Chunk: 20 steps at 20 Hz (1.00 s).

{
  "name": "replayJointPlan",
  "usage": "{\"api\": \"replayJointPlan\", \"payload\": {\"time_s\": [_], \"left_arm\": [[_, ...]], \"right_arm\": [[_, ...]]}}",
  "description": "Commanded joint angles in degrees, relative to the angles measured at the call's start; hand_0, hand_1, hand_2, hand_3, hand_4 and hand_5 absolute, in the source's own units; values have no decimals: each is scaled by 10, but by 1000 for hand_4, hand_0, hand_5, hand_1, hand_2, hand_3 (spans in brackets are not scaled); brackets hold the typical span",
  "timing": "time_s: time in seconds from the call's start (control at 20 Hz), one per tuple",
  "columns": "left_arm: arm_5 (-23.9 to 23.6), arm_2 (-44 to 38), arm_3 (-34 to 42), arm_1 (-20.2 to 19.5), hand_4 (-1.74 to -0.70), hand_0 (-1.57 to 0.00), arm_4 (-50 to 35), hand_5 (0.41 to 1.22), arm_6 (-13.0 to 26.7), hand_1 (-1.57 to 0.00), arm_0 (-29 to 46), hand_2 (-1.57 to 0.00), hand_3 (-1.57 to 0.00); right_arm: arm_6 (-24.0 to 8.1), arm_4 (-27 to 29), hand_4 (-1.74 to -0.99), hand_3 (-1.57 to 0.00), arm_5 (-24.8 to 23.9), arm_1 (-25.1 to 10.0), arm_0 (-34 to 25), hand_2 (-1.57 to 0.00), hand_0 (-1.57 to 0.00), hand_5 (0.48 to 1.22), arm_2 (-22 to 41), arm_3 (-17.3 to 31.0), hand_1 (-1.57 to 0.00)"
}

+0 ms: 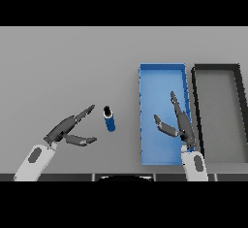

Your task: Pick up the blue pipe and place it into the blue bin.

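- The table (68,62) is grey, flat and smooth.
- The blue pipe (110,120) is a short round tube. It stands upright on the table near the middle, with its dark open end pointing up. Its blue skin looks smooth and a bit shiny.
- The blue bin (163,70) is a long box shape with low thin walls and a flat floor. It sits on the table to the right of the pipe, apart from it. The pipe is not in it.
- A black bin (216,67) of the same long shape stands just beside the blue bin, on its right. Its walls are dark and its floor is grey.
- The left hand (65,129) is dark and comes in from the near left on a white and grey arm. Its fingers are stretched out straight toward the pipe and its thumb sticks out below them. The hand is loose and spread, holding nothing. The fingertips (90,109) are near the pipe but do not touch it.
- The right hand (181,124) is over the right side of the blue bin, near its near end. Its fingers point to the far side and the thumb points left. It is loose and spread too, with nothing in it.
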<state>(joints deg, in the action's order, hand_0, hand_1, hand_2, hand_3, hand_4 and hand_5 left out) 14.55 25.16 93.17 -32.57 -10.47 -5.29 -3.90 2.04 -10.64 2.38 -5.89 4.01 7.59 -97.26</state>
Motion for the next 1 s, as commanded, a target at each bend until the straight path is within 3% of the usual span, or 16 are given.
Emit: {"api": "replayJointPlan", "payload": {"time_s": [0.0,0.3,0.65,0.85,0.95], "left_arm": [[-5,7,-4,13,-1186,1,7,466,0,1,-5,1,1],[-12,36,-58,76,-1195,1,32,467,18,1,-29,1,1],[-16,54,-150,144,-1131,1,68,462,5,1,-93,1,1],[-7,48,-179,184,-1215,1,44,533,-18,1,-111,-1,1],[-10,46,-180,195,-1267,1,38,585,-26,-40,-108,-110,-43]], "right_arm": [[2,-2,-1223,1,0,6,3,1,1,619,4,3,1],[-1,-6,-1229,1,-6,10,16,1,1,621,6,-6,1],[2,-3,-1201,1,-6,4,26,1,1,605,2,-18,1],[0,4,-1206,1,-3,5,22,1,1,606,-2,-14,1],[-8,3,-1196,1,-7,1,13,1,1,603,-8,-8,1]]}}
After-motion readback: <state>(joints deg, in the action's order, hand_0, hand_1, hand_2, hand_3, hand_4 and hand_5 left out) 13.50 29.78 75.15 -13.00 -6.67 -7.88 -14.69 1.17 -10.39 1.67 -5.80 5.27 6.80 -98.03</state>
